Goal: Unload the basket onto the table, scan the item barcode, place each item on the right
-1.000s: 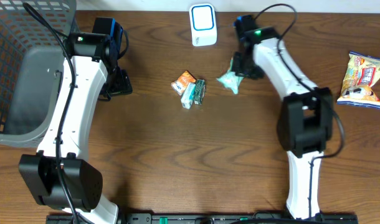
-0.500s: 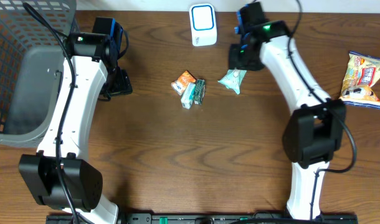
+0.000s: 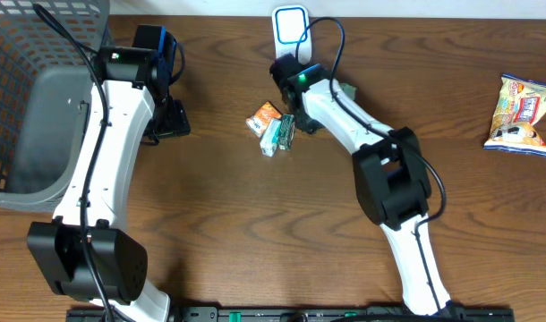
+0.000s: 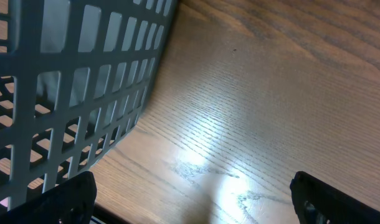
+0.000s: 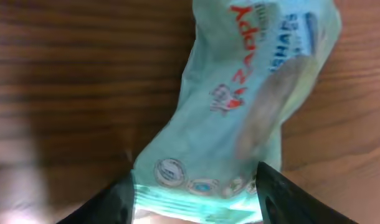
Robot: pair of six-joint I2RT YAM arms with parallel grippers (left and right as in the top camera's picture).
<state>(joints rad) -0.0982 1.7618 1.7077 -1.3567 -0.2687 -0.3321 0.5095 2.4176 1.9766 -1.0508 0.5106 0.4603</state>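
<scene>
A mint-green snack packet lies on the wooden table in the right wrist view. Its near end sits between the fingers of my right gripper, whose jaws stand apart on either side of it, open. In the overhead view the right arm's wrist hangs just below the white and blue scanner, and the arm hides most of the packet. My left gripper is wide open over bare table beside the grey basket, with nothing between its fingers.
An orange packet and a green and white packet lie together left of the right wrist. A yellow snack bag lies at the far right. The grey basket fills the left side, with the left gripper beside it.
The right arm has swung left, from the right of the scanner to just below it, and its jaws have widened. The mint packet still lies on the table. The left arm stayed still.
</scene>
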